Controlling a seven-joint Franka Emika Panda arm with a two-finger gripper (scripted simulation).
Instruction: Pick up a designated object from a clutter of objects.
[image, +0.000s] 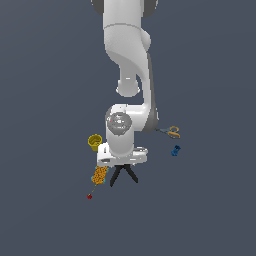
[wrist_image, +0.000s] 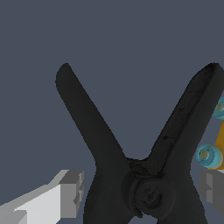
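My hand (wrist_image: 140, 192) is spread, fingers (wrist_image: 65, 197) flanking the black clamp (wrist_image: 144, 175) at its pivot; contact is unclear. My arm hides the clamp's top in the exterior view.

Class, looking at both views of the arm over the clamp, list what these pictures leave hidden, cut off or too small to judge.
- Gripper contact: in the wrist view the fingers flank the clamp, but the frame edge cuts them off, so touching is unclear.
- Clamp head: in the exterior view the arm covers it; only the legs show.
- Scissors: partly behind the arm, exterior view.
- Red bit: too small to identify.
- Orange toy: cut off by the wrist view's edge.
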